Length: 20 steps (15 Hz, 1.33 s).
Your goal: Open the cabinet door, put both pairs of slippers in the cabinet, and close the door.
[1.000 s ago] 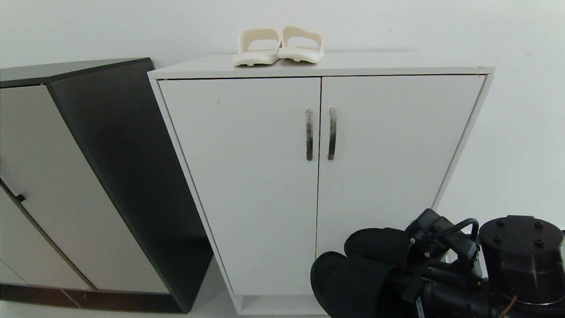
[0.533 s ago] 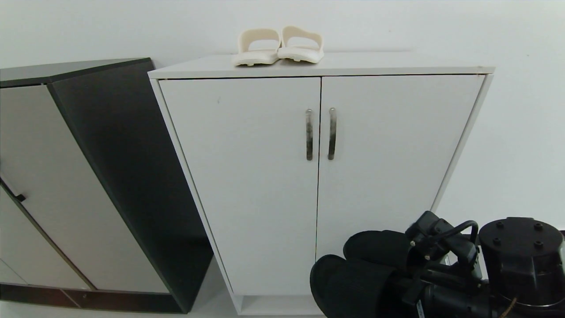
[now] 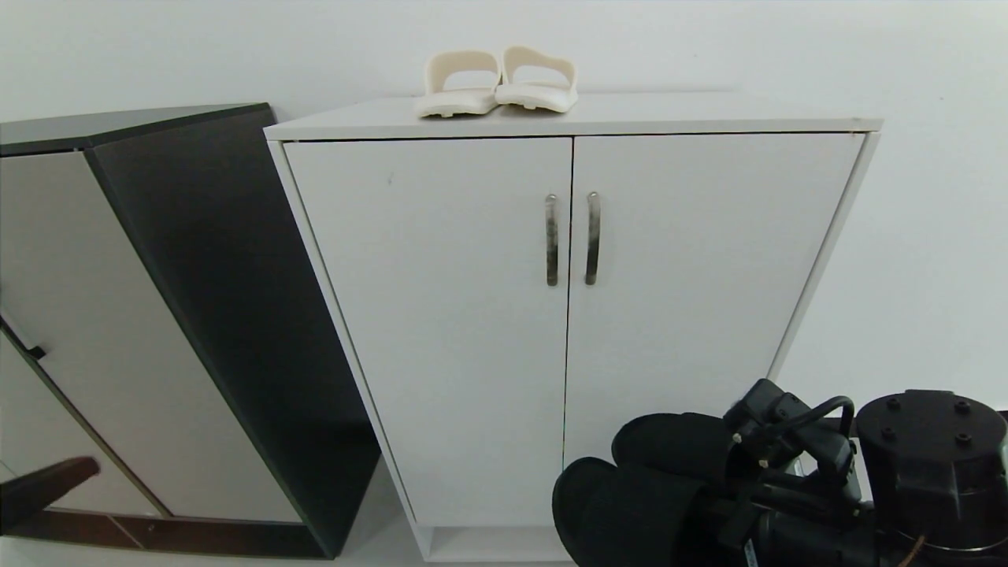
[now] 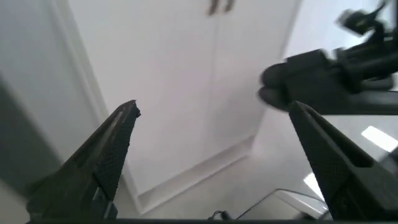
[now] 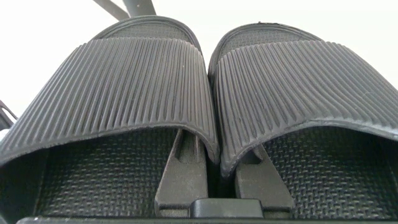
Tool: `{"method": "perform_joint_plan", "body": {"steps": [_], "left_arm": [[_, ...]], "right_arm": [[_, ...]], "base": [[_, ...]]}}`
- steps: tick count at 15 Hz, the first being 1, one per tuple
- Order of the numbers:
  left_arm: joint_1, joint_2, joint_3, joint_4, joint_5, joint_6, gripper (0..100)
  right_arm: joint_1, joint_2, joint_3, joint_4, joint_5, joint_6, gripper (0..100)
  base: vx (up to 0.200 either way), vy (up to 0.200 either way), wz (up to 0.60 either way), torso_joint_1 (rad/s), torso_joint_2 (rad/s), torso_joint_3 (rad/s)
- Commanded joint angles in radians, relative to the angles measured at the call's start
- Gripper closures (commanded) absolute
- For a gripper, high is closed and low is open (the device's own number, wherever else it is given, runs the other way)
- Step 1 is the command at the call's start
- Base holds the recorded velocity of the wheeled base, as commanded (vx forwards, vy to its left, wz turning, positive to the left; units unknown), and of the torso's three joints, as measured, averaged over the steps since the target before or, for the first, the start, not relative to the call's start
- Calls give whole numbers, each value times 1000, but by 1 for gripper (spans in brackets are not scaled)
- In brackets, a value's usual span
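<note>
The white cabinet (image 3: 567, 331) stands with both doors closed, its two metal handles (image 3: 572, 239) side by side at the middle. A cream pair of slippers (image 3: 496, 83) rests on its top. The black pair of slippers (image 3: 654, 472) hangs low in front of the right door, with my right gripper (image 5: 217, 158) shut on their two inner walls. My left gripper (image 4: 214, 109) is open and holds nothing, low and to the left of the cabinet (image 4: 180, 93). One of its fingertips (image 3: 47, 482) shows at the lower left of the head view. The black slippers (image 4: 298, 74) lie beyond it.
A dark cabinet (image 3: 205, 276) with pale doors stands close against the white cabinet's left side. A white wall runs behind both. Bare floor (image 4: 249, 180) lies in front of the white cabinet's base.
A fingertip of my left gripper has come into the head view at the lower left. My right gripper with the black slippers has barely moved.
</note>
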Motion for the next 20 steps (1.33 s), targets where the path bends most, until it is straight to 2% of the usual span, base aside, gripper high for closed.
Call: {"method": "perform_joint_plan", "body": {"steps": [1, 4, 6, 7, 8, 9, 10, 14, 15, 17, 20], "left_arm": [[-218, 364, -174, -90, -78, -6, 0], [-376, 606, -290, -148, -47, -8, 0], [-449, 750, -338, -299, -21, -19, 0], [-474, 809, -361, -359, 1, -43, 0], [-500, 844, -391, -386, 10, -91, 0], [-511, 855, -410, -386, 10, -111, 0], [-534, 893, -470, -385, 8, -132, 0], [-557, 1005, -629, -360, -24, -138, 0], [-558, 1034, -677, -343, -33, -158, 0], [-572, 1093, -767, -334, -39, -221, 0], [-606, 1160, -858, -334, -39, -292, 0]], "right_arm": [[7, -2, 1, 0, 0, 0, 100], [7, 4, 3, 0, 1, 1, 100], [10, 7, 1, 1, 0, 0, 100], [15, 7, 3, 1, 0, 0, 100], [16, 7, 3, 1, 0, 0, 100], [18, 7, 3, 1, 0, 0, 100], [19, 13, 3, 1, 0, 0, 100], [21, 22, 1, 0, 0, 0, 100], [21, 22, 1, 0, 0, 0, 100], [21, 25, 1, 1, 0, 0, 100], [21, 35, 1, 0, 0, 0, 100]], "base": [[0, 0, 0, 0, 0, 0], [0, 0, 0, 0, 0, 0], [0, 0, 0, 0, 0, 0], [0, 0, 0, 0, 0, 0], [0, 0, 0, 0, 0, 0], [0, 0, 0, 0, 0, 0], [0, 0, 0, 0, 0, 0], [0, 0, 0, 0, 0, 0], [0, 0, 0, 0, 0, 0], [0, 0, 0, 0, 0, 0], [0, 0, 0, 0, 0, 0]]}}
